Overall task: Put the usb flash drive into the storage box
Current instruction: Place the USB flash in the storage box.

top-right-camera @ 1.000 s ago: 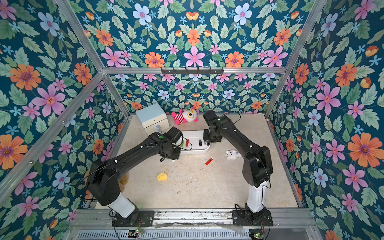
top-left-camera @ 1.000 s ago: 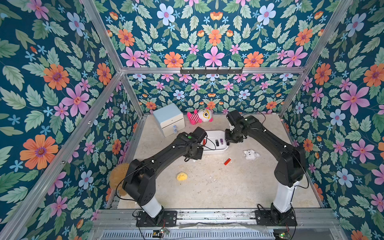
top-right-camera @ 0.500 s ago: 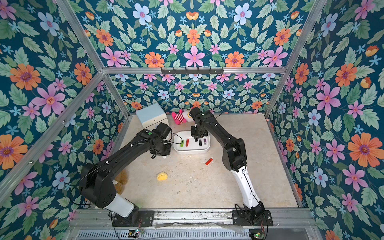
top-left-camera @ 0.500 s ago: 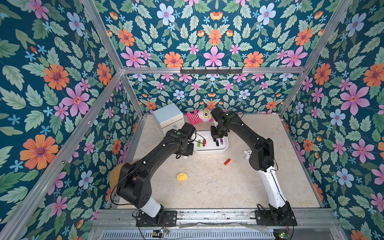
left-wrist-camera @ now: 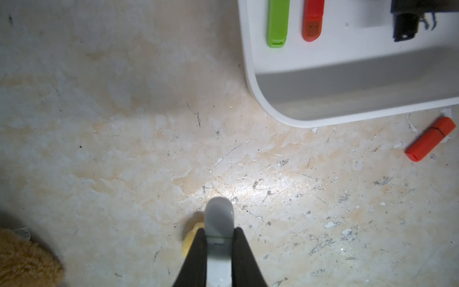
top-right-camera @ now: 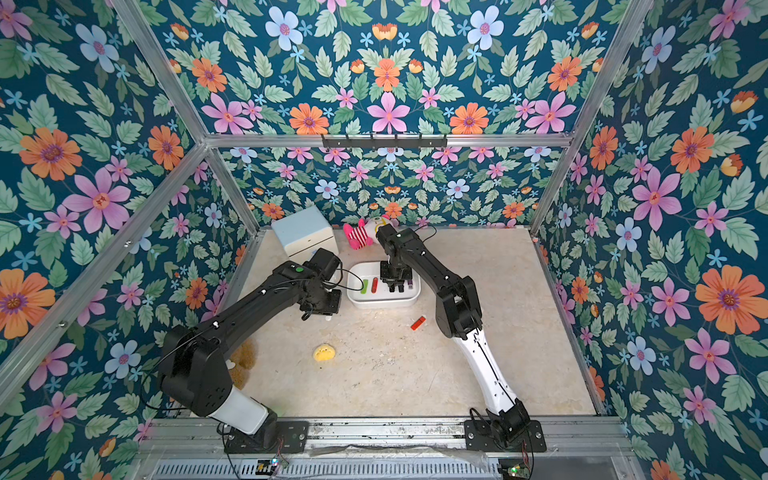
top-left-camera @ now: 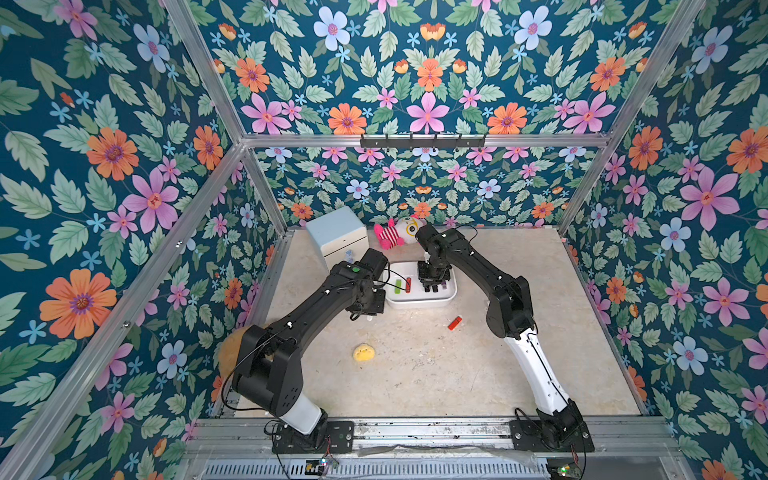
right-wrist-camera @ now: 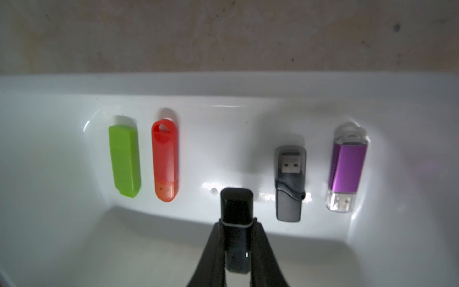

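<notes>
Beige surface [top-left-camera: 415,374], floral walls | my left claw [left-wrist-camera: 219,232] clenched on white flash drive [left-wrist-camera: 218,213] near storage box [left-wrist-camera: 323,99], half hiding a yellow thing [left-wrist-camera: 190,239] | my right claw [right-wrist-camera: 237,223] grips black flash drive [right-wrist-camera: 236,203] over the tub's floor, rear end blurred | red flash drive [left-wrist-camera: 431,139] lies outside on the surface

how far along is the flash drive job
Done: four drives lie in the storage box. In hand: right gripper holds a black drive over it; left gripper holds a white drive beside it. Left: both, plus the red drive on the table.
</notes>
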Robot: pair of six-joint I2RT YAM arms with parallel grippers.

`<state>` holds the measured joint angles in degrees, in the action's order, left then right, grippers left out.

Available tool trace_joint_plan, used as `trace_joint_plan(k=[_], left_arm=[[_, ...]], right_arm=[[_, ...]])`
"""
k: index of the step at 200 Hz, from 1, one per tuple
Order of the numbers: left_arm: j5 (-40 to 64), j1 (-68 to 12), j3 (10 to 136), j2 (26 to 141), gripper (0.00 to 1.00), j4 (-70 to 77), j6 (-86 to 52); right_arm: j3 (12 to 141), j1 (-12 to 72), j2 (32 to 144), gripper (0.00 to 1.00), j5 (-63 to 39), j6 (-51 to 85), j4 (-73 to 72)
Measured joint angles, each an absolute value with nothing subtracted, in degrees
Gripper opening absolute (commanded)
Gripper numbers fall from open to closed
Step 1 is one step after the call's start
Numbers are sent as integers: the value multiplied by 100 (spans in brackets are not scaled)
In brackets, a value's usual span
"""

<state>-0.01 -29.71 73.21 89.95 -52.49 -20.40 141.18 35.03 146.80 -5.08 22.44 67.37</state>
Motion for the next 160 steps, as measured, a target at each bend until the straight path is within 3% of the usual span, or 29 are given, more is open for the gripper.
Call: trace_joint_plan(k=[106,160], left_arm=[[1,-2963,7273,8967,0,-5229,-2040],[1,-2956,7227,8967,0,-5225,-2040]], right_arm=[[14407,3509,15128,0,-375,2141,6801],[14470,3516,15176,30,-301,2137,6834]])
